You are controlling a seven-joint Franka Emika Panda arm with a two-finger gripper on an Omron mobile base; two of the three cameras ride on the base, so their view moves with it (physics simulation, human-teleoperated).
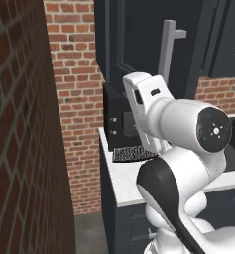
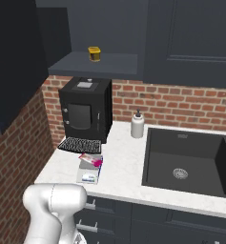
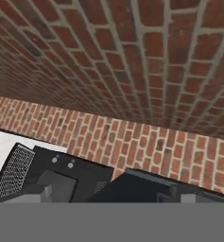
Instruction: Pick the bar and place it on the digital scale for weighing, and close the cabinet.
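Cabinet (image 1: 139, 44): large navy wall unit, door swung open; rigid, probably swings easily; push the panel or take the long grey handle (image 1: 167, 47).

Digital scale (image 2: 89, 171): flat, stiff, on the table (image 2: 121, 162) before the black appliance (image 2: 85, 114).

Bar (image 2: 91, 159): lies on the scale already; likely light, crinkly, slippery wrapper.

Claw: spread cannot be told, so places relative to it stay unjudged.

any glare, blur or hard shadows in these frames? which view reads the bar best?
Right base view: even flat light, no glare, the bar sharp on the scale. Left base view: the arm blocks the counter. Hand view: brick wall skewed by steep angle, no blur.
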